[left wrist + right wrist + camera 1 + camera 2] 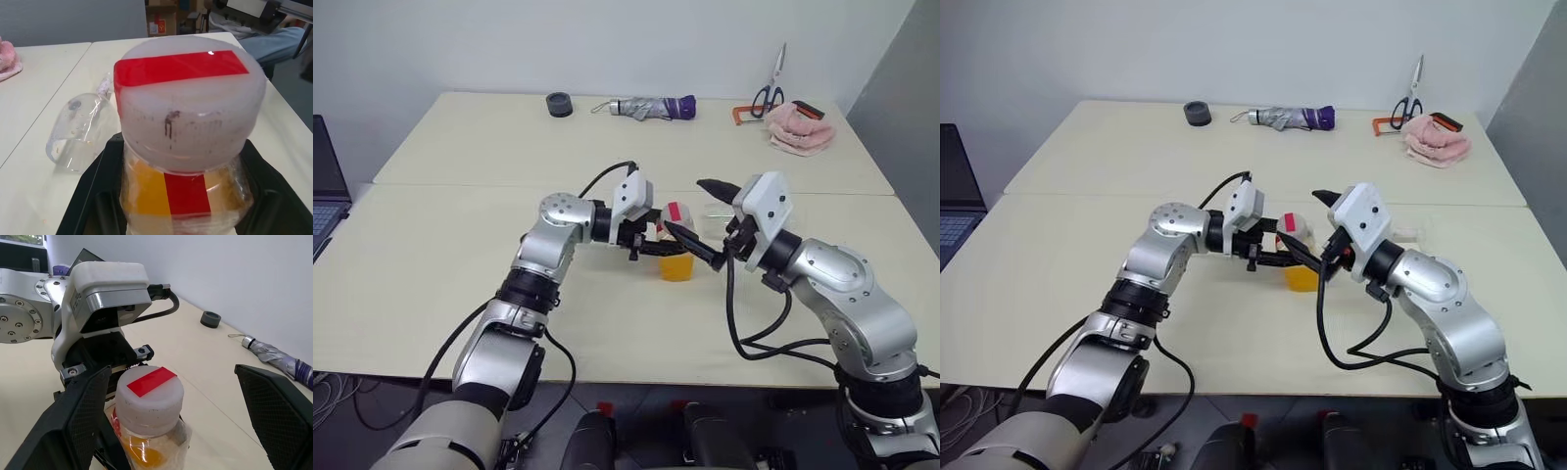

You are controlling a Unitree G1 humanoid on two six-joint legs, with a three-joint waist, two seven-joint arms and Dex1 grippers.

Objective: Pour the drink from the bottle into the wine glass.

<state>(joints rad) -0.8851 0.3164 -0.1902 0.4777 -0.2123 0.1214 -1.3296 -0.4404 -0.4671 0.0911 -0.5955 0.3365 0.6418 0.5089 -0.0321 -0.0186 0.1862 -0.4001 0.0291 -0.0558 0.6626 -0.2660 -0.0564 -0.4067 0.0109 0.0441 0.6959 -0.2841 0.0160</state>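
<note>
Above tabletop: capped bottle [676, 253] within left gripper [672, 245].

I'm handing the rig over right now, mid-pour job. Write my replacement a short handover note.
Left gripper: shut on the bottle, holding it upright above the table.
Right gripper: open, fingers either side of the white cap, not gripping it.
Wine glass: lying on its side on the table just beyond the bottle, empty.
Done: bottle secured. The cap is still on; all the drink is in the bottle.
Left: take the cap off, stand the glass upright, pour.
</note>
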